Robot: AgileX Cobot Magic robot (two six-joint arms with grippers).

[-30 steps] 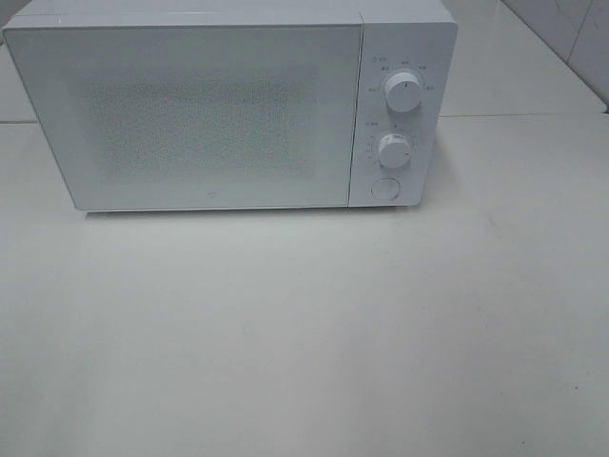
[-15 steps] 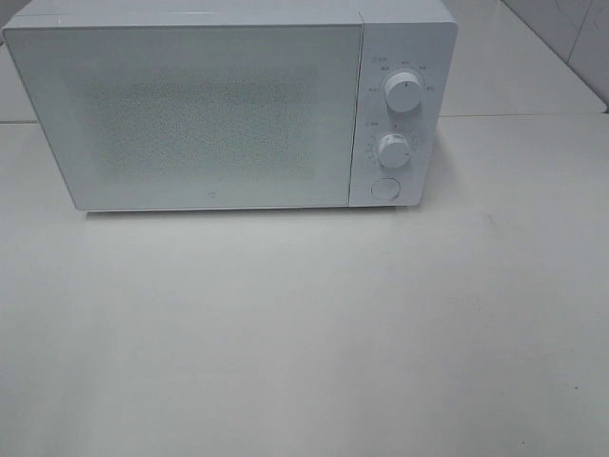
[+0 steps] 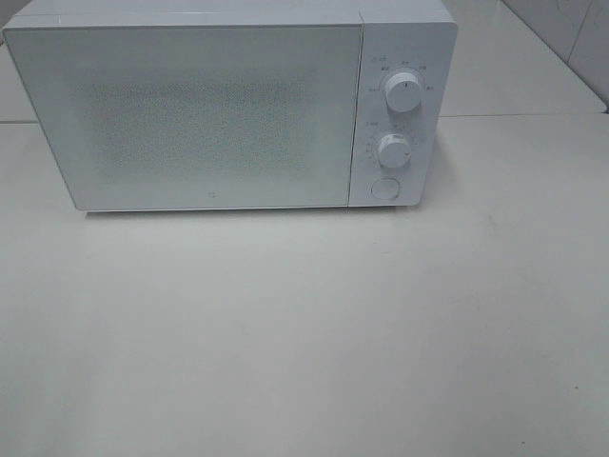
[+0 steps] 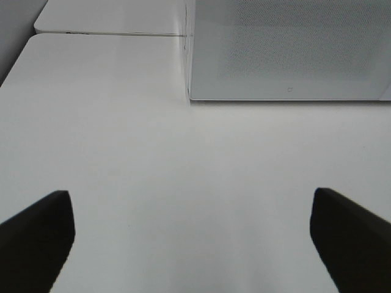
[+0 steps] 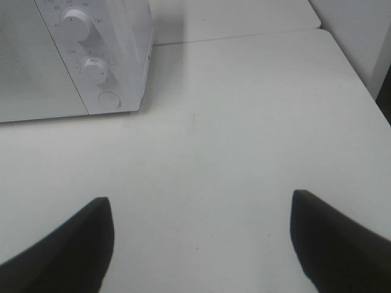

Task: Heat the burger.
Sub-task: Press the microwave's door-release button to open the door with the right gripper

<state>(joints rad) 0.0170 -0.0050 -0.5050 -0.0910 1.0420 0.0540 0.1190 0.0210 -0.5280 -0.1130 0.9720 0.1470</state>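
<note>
Item: microwave point(image 3: 209, 114), white, standing toward the far edge of the table point(image 3: 304, 333), its control strip on the side nearer the table's right edge. Door point(image 3: 190, 114): shut, frosted and speckled, nothing readable through it. Controls, top to bottom: upper knob point(image 3: 404, 92), lower knob point(image 3: 393, 149), round button point(image 3: 383, 188). Item: left gripper point(image 4: 190, 204), dark fingers spread wide, nothing between them, hovering over bare table short of the microwave's left front corner. Item: right gripper point(image 5: 200, 202), likewise spread and empty, over the table toward the right edge, the control strip ahead of it. Item: the burger, not in view anywhere. It does not show on the table surface the cameras cover, and whether it sits behind the shut door I cannot tell. Hazards, as I judge them: running the oven without knowing where the burger is could mean heating an empty cavity. The button and the two knobs sit close together, so a wide-open gripper aimed at one may nudge another and set the wrong time or power. A firm push on the light cabinet may slide it toward the far edge. If the door springs open, it probably swings out toward the left gripper, which hangs near that corner and could be struck.
</note>
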